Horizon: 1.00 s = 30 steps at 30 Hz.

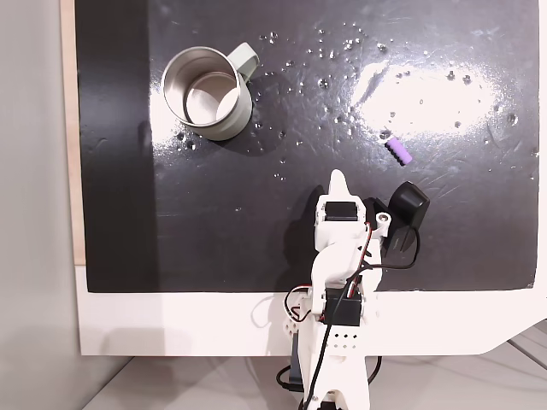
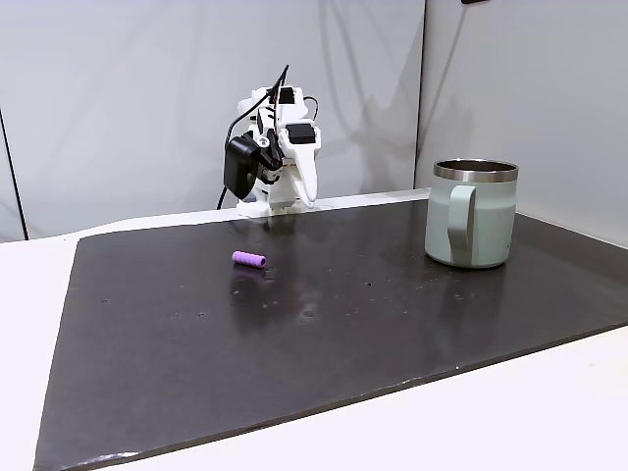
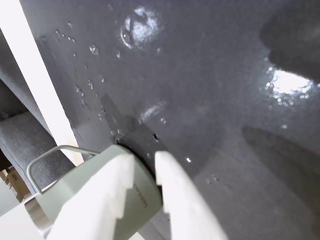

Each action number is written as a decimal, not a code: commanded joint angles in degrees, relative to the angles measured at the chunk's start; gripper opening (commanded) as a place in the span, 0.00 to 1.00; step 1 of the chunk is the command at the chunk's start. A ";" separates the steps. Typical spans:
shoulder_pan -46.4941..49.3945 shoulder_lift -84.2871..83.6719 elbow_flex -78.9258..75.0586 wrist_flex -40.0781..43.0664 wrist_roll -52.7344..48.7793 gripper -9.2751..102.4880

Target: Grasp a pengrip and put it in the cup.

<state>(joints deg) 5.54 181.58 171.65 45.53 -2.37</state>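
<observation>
pengrip (image 1: 398,153): small purple ribbed cylinder lying on the dark desk (image 1: 256,222), near the arm, well apart from the cup | cup (image 1: 207,92): pale green, shiny inside seen from above, nothing in it | wrist view: jaws slightly parted, holding nothing, cup handle beyond them

Purple pengrip (image 1: 398,152) lying flat; cup (image 1: 208,94) upright, apart.

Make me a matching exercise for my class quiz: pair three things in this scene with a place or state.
Things:
1. pengrip
2. cup
3. pincer

Descriptions:
a. standing upright, nothing inside
b. empty, fingers slightly apart
c. lying on its side on the dark mat

Pairs: 1-c, 2-a, 3-b
</observation>
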 commanded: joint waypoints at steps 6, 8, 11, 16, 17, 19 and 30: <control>-1.58 0.53 -0.44 -0.26 -2.46 0.08; -1.58 0.53 -0.44 -0.26 -2.46 0.08; -1.58 0.53 -0.44 -0.62 -2.29 0.08; -0.97 0.53 -7.82 -2.20 -4.13 0.08; -1.05 0.00 -10.28 -2.46 -5.19 0.08; -0.88 -4.39 -16.08 -3.25 -5.80 0.08; 6.86 -48.34 -51.15 -2.20 -4.13 0.08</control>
<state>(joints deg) 10.37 141.06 129.99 43.95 -7.47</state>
